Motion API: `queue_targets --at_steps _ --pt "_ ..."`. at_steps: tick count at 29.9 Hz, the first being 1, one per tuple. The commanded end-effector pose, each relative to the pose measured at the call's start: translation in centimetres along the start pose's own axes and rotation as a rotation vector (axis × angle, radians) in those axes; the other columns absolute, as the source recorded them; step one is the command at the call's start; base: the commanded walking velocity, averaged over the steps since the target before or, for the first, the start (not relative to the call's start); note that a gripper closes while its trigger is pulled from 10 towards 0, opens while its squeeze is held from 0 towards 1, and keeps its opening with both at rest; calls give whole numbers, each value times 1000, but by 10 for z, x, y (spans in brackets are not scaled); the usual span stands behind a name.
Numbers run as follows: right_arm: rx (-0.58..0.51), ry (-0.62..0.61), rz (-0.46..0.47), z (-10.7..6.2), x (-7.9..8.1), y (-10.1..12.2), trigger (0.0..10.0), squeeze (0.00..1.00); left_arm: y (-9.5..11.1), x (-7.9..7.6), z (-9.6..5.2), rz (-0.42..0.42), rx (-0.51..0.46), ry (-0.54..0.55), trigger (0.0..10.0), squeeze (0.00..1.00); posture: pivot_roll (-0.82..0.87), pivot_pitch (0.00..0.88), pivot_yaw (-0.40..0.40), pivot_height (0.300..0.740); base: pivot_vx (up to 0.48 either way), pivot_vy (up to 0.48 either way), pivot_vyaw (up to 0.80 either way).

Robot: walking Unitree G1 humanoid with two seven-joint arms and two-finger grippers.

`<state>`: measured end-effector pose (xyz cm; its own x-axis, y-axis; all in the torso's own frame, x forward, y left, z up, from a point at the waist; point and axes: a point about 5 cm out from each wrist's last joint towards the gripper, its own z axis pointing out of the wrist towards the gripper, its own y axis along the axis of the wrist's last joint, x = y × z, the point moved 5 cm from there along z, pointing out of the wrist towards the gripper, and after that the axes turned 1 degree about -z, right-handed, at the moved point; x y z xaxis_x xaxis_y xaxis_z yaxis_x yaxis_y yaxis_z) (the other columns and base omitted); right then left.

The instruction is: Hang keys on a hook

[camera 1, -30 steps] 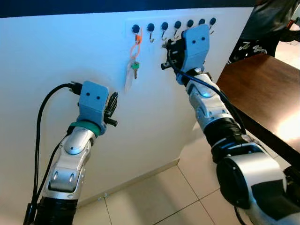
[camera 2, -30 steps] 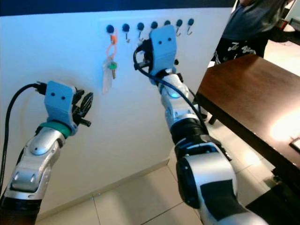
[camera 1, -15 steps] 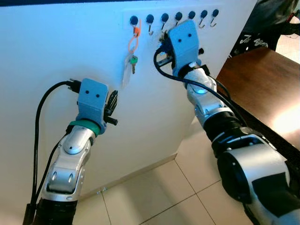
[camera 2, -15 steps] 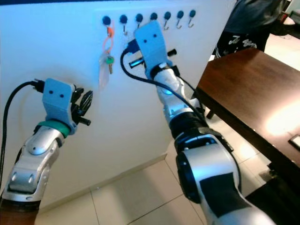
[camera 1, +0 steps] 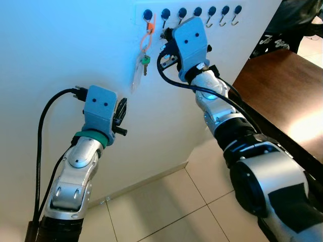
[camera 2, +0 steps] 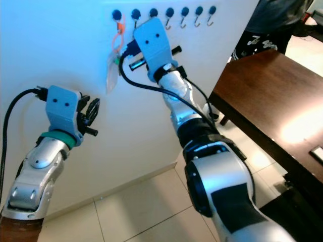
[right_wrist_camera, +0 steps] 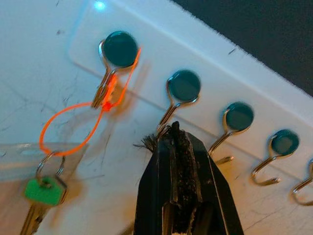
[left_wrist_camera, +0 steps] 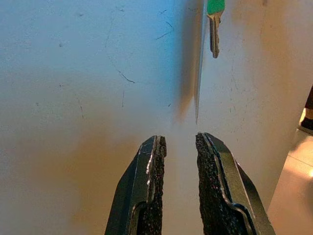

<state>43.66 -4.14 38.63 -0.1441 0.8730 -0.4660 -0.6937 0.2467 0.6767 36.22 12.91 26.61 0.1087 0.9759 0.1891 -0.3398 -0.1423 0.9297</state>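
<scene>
Keys [camera 1: 144, 64] w/ green head hang by orange loop [camera 1: 147, 39] on leftmost hook [camera 1: 148, 15] of the rack, top centre of your left eye view; clear tag [camera 1: 137, 76] dangles beside them. Your right tool [right_wrist_camera: 177, 142] is pressed together, empty, tip just under 2nd hook [right_wrist_camera: 182, 88], near the loop but apart. Your left tool [left_wrist_camera: 177, 147] sits mid-left, fingers slightly spread, holding nothing, facing white wall [camera 1: 60, 50] below the keys. Brown table [camera 1: 282, 85] at right edge.
</scene>
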Motion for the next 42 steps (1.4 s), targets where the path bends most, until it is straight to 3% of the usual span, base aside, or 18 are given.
queue_targets --at_steps 1,10,17,29,33,42 --pt "-57 9 -19 6 4 16 10000 0 -2 0 -4 9 12 7 10000 0 157 164 -29 740 0 0 0" --pt "-144 -5 -17 0 5 24 10000 0 -3 -1 -5 13 19 2 10000 0 147 169 -23 740 0 0 0" --pt "-142 -12 -12 -2 5 21 10000 0 -3 -2 -3 12 19 -5 10000 0 133 164 -16 740 0 0 0" --pt "-107 -57 -94 6 -7 24 10000 0 -4 -3 -3 11 18 -2 10000 0 141 148 -22 740 0 0 0" --pt "-68 -65 14 5 -10 16 10000 0 -4 -2 -2 10 17 -2 10000 0 136 151 -21 740 0 0 0" --pt "7 -78 137 3 -13 2 10000 0 -2 -2 0 10 13 -1 10000 0 140 149 -20 740 0 0 0"
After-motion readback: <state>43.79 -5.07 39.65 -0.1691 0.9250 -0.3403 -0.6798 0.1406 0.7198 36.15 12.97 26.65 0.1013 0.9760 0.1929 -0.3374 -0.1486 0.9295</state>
